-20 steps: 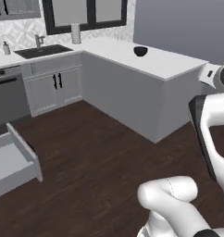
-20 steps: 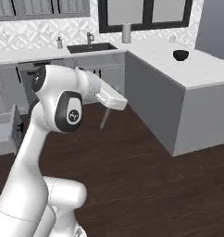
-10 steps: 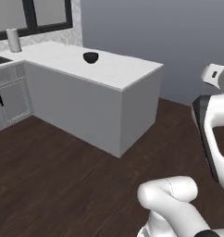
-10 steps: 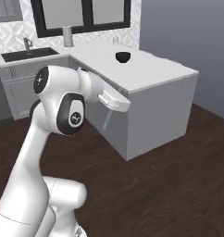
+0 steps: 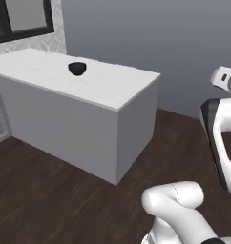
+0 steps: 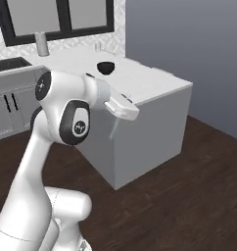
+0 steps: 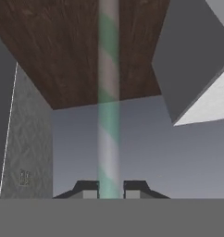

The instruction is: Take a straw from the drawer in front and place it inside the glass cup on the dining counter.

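Note:
My gripper (image 7: pixel 109 187) is shut on a green-and-white striped straw (image 7: pixel 108 97), which runs straight out from between the two fingertips. In the right base view the gripper (image 6: pixel 118 115) hangs in front of the dining counter's near side, with the straw (image 6: pixel 112 131) pointing down from it. The dining counter (image 5: pixel 112 88) is a white slab on a grey base. Small and faint at its far end by the wall stands the glass cup (image 6: pixel 97 46). The drawer is out of view.
A dark bowl (image 5: pixel 77 68) sits on the dining counter, also seen as the bowl (image 6: pixel 106 67) beyond my arm. A white paper-towel roll (image 6: pixel 41 44) stands under the window. Grey cabinets (image 6: pixel 10 105) line the left. Dark wood floor (image 5: pixel 50 195) spreads around the counter's corner.
The whole scene has slid left as the base turned right. The open drawer has left view and the counter looms larger. The gripper stays shut on the straw.

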